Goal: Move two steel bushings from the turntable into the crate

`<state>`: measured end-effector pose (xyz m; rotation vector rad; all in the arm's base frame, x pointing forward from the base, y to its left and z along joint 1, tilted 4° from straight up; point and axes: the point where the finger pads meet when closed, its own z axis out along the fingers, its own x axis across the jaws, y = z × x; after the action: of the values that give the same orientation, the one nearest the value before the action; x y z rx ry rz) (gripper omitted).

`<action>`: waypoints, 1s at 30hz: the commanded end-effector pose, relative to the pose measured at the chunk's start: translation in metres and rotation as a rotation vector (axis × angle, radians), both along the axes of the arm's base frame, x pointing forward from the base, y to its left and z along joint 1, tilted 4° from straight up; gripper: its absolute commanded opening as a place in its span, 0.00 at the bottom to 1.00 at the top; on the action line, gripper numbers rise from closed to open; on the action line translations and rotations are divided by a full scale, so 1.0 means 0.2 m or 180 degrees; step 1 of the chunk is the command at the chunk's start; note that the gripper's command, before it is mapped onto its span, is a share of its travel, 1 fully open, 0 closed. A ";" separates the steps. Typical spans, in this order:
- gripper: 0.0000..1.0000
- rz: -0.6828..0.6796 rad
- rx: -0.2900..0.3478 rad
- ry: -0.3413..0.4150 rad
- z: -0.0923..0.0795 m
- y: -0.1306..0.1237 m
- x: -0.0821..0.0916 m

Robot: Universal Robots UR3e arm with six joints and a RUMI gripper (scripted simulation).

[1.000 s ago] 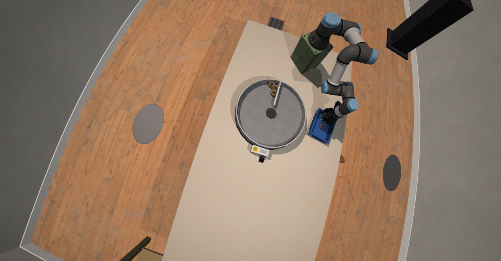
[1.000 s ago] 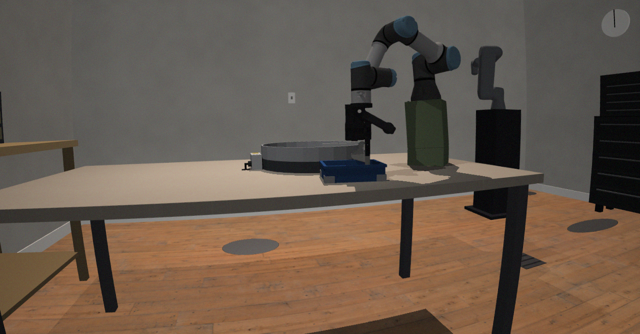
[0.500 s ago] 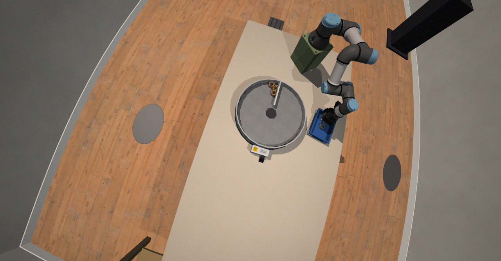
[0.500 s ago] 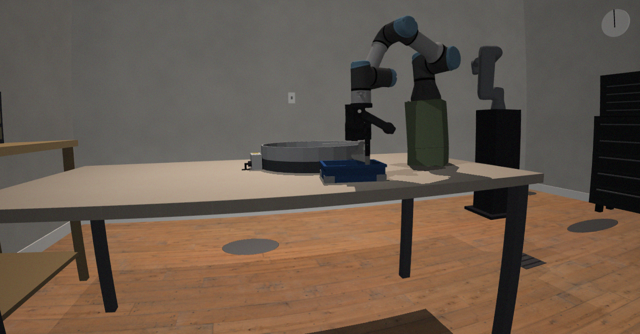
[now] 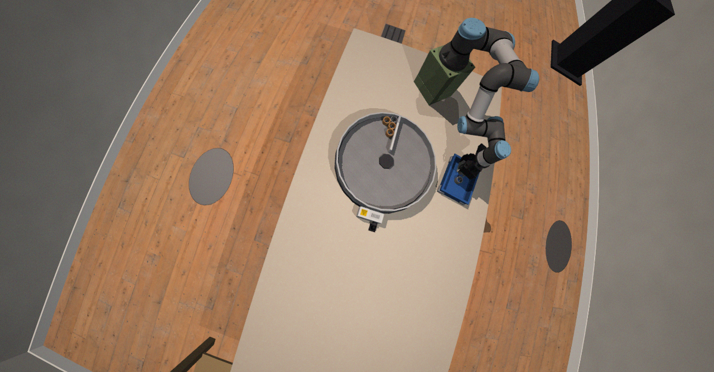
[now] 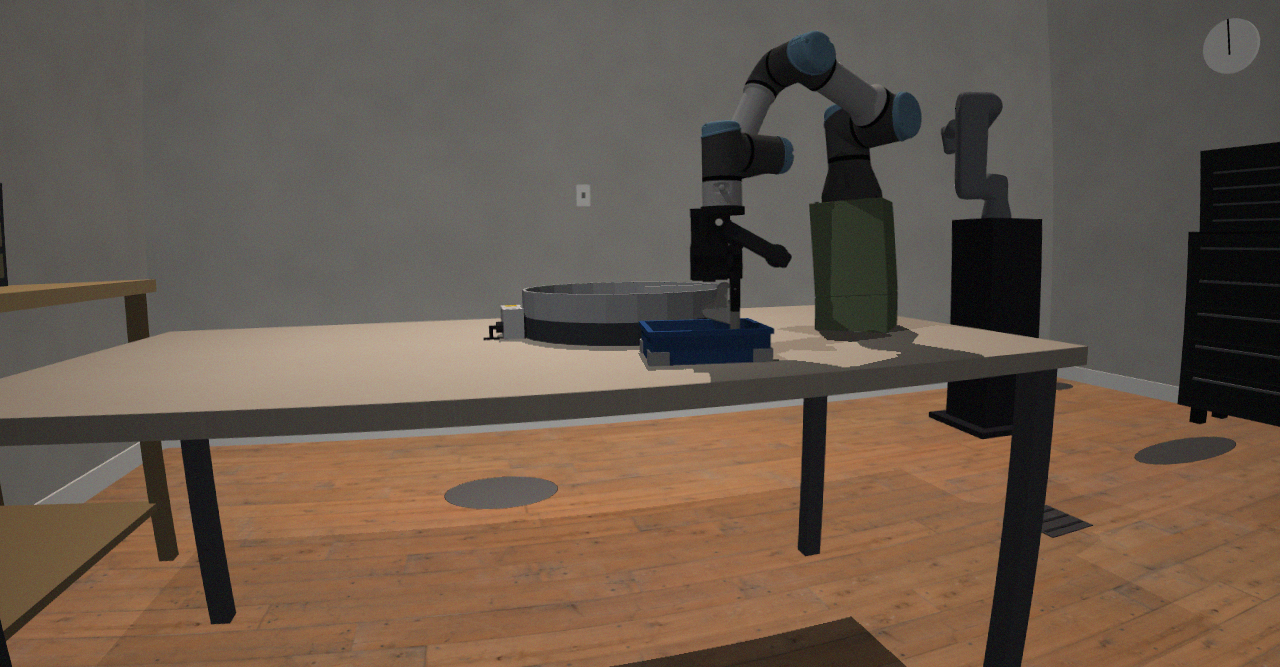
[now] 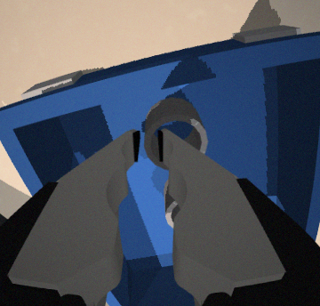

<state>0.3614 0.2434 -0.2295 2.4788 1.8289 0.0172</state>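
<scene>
My gripper (image 7: 148, 132) (image 5: 468, 170) (image 6: 733, 309) hangs inside the blue crate (image 5: 450, 191) (image 6: 698, 342) (image 7: 236, 101) to the right of the turntable (image 5: 384, 180) (image 6: 608, 300). Its fingers stand slightly apart, on either side of the wall of a steel bushing (image 7: 178, 108), and there is a small gap on each side of that wall. A second steel ring (image 7: 171, 217) (image 5: 458, 180) lies in the crate, partly hidden by the right finger. Three brass bushings (image 5: 389, 126) and one grey one (image 5: 395, 118) sit at the turntable's far rim.
A pale bar (image 5: 394, 138) runs from the turntable's hub to its rim, beside the bushings. The arm's green pedestal (image 5: 442, 75) (image 6: 852, 264) stands behind the crate. A small control box (image 5: 371, 215) is fixed to the front of the turntable.
</scene>
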 end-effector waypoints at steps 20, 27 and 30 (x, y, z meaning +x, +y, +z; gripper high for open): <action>0.06 0.0000 0.0003 -0.0008 0.24 0.01 -0.01; 0.06 0.0000 0.0003 -0.0008 0.28 0.01 -0.01; 0.06 0.0000 0.0003 -0.0008 0.28 0.01 -0.01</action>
<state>0.3591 0.2458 -0.1772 2.4787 1.8288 0.0177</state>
